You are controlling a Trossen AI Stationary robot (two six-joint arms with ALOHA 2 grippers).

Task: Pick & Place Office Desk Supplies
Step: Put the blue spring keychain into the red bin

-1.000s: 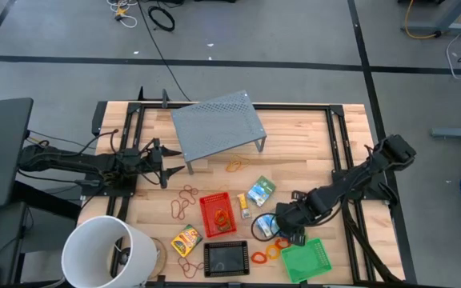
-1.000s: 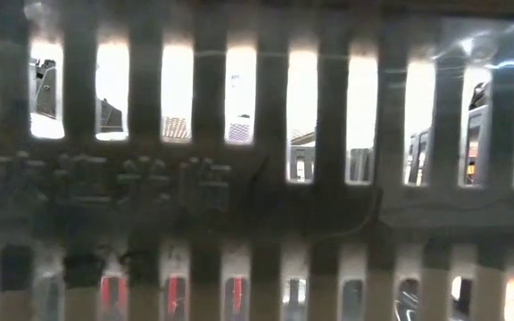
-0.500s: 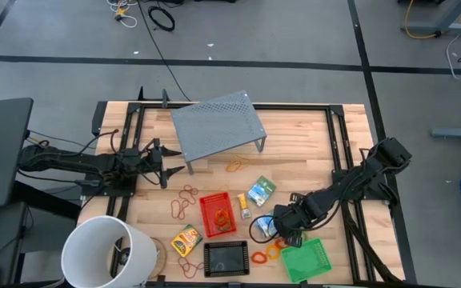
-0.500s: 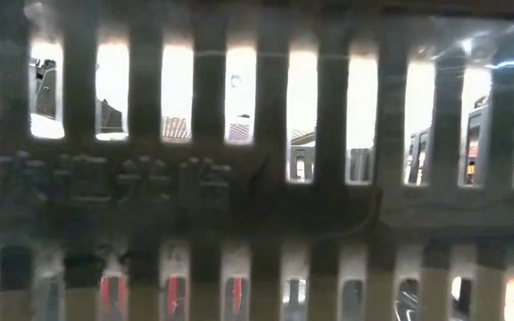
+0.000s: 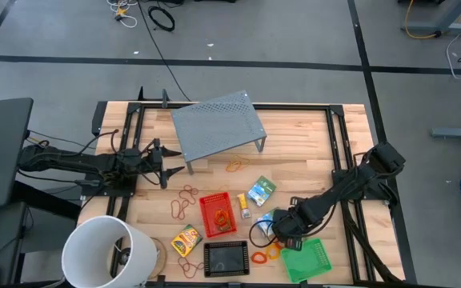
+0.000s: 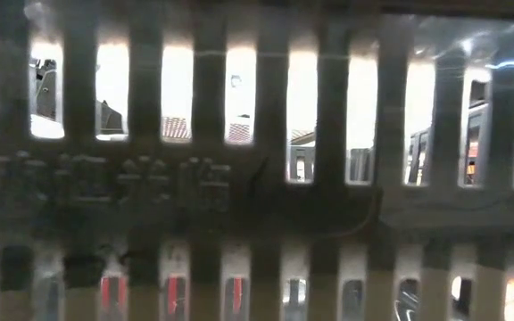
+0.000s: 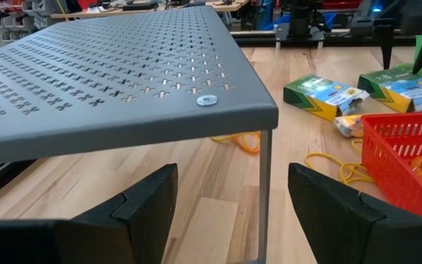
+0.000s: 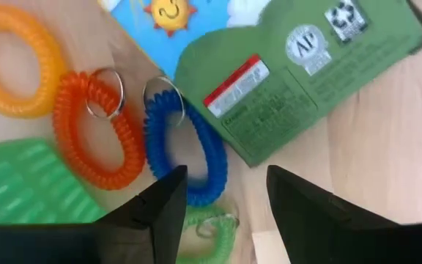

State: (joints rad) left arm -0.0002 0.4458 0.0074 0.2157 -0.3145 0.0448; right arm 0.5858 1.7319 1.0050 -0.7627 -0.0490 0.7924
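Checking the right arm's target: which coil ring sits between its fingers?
The blue coil ring, between the right gripper's open fingers; the orange coil ring and yellow coil ring lie aside.

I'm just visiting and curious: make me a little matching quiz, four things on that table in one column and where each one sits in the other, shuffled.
Things:
1. red tray
2. black tray
3. green tray
4. crayon box

Places:
A. at the table's near edge, right below the red tray in the high view
B. near the middle of the table, with rubber bands inside
C. just under the right gripper in the high view
D. beside the white bucket

Pairs: 1-B, 2-A, 3-C, 4-D
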